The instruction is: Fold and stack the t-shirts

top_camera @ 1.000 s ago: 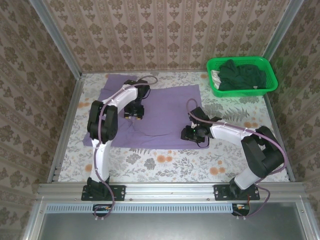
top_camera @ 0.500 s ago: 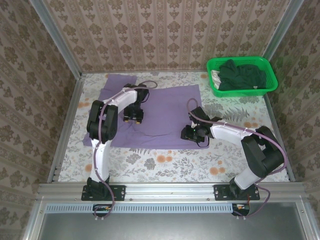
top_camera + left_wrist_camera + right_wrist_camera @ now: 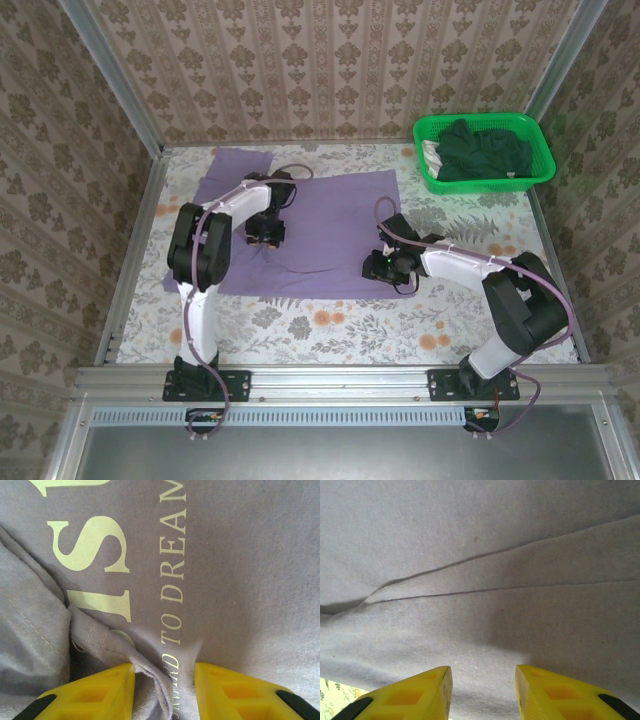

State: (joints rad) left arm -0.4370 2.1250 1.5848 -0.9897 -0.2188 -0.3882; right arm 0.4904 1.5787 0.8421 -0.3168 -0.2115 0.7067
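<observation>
Task is sitting at an early stage. The lavender t-shirt (image 3: 330, 225) is lying spread across the tabletop (image 3: 330, 320), lettering upward, with no finished fold showing. The left tool (image 3: 164, 672) is sitting low over the chest print, its jaws standing partly apart around a raised ridge of cloth, not visibly clamped. The right tool (image 3: 483, 675) is hovering partly apart over flat cloth beside the shirt's edge, holding nothing. The dark green t-shirts (image 3: 485, 150) are lying heaped in the green basket (image 3: 490, 186), awaiting folding. No stack is forming.

Lettering (image 3: 80, 555) on the lavender t-shirt (image 3: 250, 580) runs off the top edge.
</observation>
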